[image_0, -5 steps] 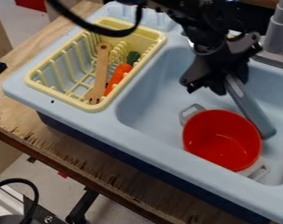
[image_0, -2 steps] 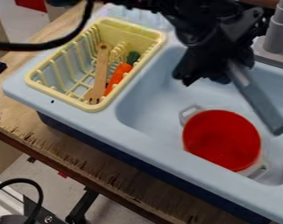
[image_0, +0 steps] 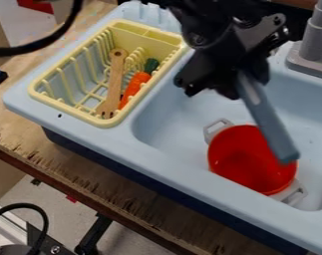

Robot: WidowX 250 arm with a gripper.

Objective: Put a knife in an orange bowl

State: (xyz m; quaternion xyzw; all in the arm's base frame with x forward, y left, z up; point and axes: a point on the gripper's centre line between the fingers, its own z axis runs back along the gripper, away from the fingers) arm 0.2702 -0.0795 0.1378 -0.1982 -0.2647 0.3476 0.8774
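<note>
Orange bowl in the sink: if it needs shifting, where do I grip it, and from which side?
Probably by the grey handle at its upper left in the view, coming down from above and pinching the outer bar. It juts out from the rim as an open loop, away from the knife, which slants over the right of the bowl.

A robotics lab or workshop, by its fittings: a black robot arm [image_0: 220, 45] at one o'clock above a toy sink [image_0: 146, 147], with a moulded tap [image_0: 314, 42] at two and a toy carrot [image_0: 134, 86] at eleven. The sink sits on raw, splintered plywood [image_0: 90, 180]; at eight o'clock loops a black cable [image_0: 37, 212], at seven stands a bracket [image_0: 94, 235].
</note>
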